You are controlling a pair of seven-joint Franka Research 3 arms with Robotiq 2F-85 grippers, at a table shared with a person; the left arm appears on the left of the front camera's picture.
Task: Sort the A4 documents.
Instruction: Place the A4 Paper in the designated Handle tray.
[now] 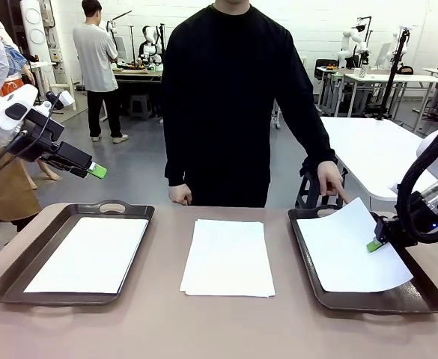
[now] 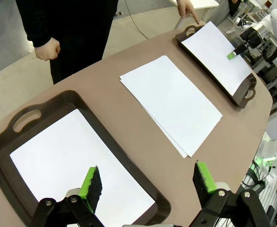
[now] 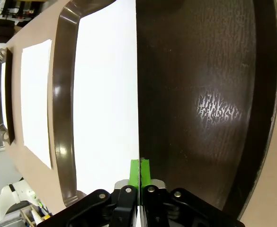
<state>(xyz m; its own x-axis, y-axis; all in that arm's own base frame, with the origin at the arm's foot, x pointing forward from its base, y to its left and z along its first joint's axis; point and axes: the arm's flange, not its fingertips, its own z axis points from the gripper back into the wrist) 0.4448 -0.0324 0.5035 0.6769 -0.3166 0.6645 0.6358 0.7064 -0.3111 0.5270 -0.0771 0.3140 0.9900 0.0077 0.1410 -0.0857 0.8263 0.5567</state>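
documents [image 1: 228,256] stacked mid-table are thin, light, floppy, slippery; pinch an edge. right gripper [image 1: 373,245] is closed on one sheet [image 1: 350,250] by its edge over right tray [image 1: 425,298]; left gripper [image 1: 96,171] wide, empty.

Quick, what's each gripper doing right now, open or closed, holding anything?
Left gripper: open, holding nothing.
Right gripper: shut on the edge of an A4 sheet over the right tray.
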